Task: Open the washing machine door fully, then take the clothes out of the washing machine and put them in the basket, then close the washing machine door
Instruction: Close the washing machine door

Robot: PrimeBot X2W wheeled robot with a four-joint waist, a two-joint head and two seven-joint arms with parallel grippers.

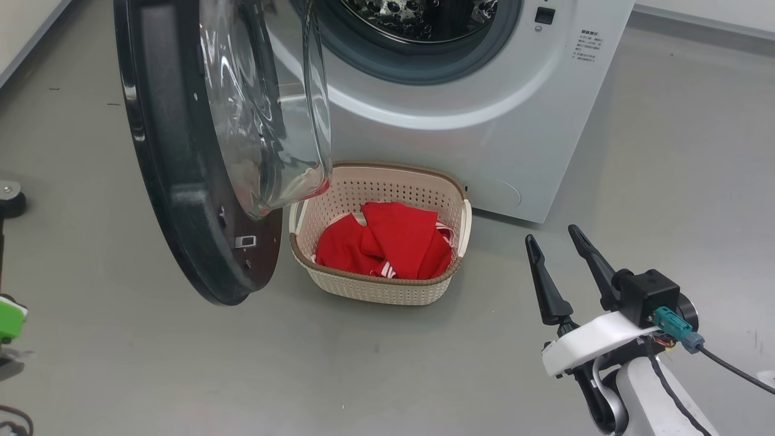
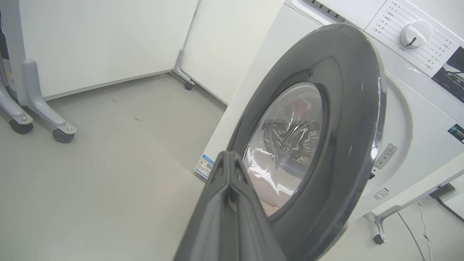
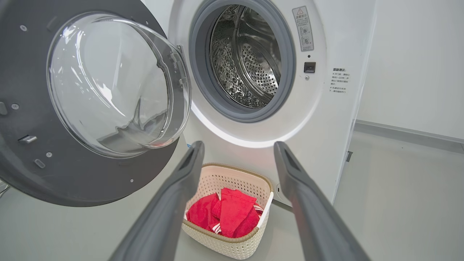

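Note:
The washing machine door (image 1: 163, 169) stands swung open to the left, its clear glass bowl (image 1: 260, 109) facing the white washing machine (image 1: 460, 109). In the right wrist view the steel drum (image 3: 250, 61) holds no fabric. The red clothes (image 1: 387, 242) lie in the cream basket (image 1: 375, 284) on the floor under the opening. My right gripper (image 1: 550, 235) hovers open and empty to the right of the basket, and in its own wrist view the right gripper (image 3: 239, 145) points at the basket (image 3: 224, 239). My left gripper (image 2: 229, 156) is shut on nothing, its tips close to the door's outer black face (image 2: 348, 72); I cannot tell whether they touch it.
Grey floor spreads around the machine. A wheeled grey stand (image 2: 36, 108) sits by the white wall on the door's outer side. Cables (image 2: 413, 232) trail on the floor beside the machine. A dark caster (image 1: 9, 200) and a green part (image 1: 9, 318) show at the far left.

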